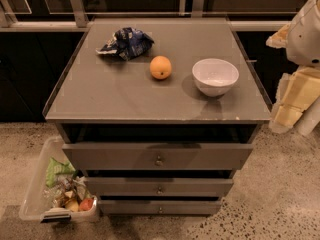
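Observation:
My gripper (296, 98) hangs at the right edge of the camera view, beside the right side of a grey drawer cabinet (125, 101) and off its top. Nearest to it is a white bowl (215, 76), which stands upright on the right part of the cabinet top and looks empty. An orange (160, 67) rests left of the bowl, near the middle. At the back left of the top lies a crumpled blue snack bag (125, 42). The gripper touches none of these, and I see nothing held in it.
The cabinet has three drawers; the top drawer (157, 156) is pulled out slightly. A clear plastic bin (35, 189) with snacks and fruit sits on the speckled floor at the lower left. A rail and dark panels run behind the cabinet.

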Robot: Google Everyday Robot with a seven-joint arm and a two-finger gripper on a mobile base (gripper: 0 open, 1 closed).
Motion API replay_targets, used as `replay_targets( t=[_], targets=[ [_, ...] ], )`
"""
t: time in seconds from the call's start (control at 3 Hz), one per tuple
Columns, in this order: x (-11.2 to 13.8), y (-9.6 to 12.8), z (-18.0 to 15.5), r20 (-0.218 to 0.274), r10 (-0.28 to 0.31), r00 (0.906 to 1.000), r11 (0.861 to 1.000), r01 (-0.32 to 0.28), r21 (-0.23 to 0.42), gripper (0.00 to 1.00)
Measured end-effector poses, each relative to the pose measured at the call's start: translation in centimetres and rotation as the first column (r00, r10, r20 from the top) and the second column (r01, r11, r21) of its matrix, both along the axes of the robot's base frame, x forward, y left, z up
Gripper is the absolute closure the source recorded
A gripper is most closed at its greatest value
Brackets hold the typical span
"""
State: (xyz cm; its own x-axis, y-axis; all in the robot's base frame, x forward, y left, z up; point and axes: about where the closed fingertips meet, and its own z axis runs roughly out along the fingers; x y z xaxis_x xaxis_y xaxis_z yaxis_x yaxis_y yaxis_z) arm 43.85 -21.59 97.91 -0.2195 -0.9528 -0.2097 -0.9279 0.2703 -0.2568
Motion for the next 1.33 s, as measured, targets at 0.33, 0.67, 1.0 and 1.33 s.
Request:
replay_targets(
  t=[0.33,0.67,1.0,1.33],
  targets=[
    [0.0,0.0,0.0,0.0,0.0,1.0,1.0,0.0,0.0,0.0],
    [-0.8,-0.2,-1.0,0.005,-0.004,1.0,0.999,0.004,0.033,0.0],
    [-2.5,-0.3,-3.4,0.015,0.003,0.9999,0.995,-0.005,0.103,0.0],
    [-5.4,-0.8,-10.0,-0.018,-0.058,0.9981,0.961,0.061,0.27,0.0]
  ],
)
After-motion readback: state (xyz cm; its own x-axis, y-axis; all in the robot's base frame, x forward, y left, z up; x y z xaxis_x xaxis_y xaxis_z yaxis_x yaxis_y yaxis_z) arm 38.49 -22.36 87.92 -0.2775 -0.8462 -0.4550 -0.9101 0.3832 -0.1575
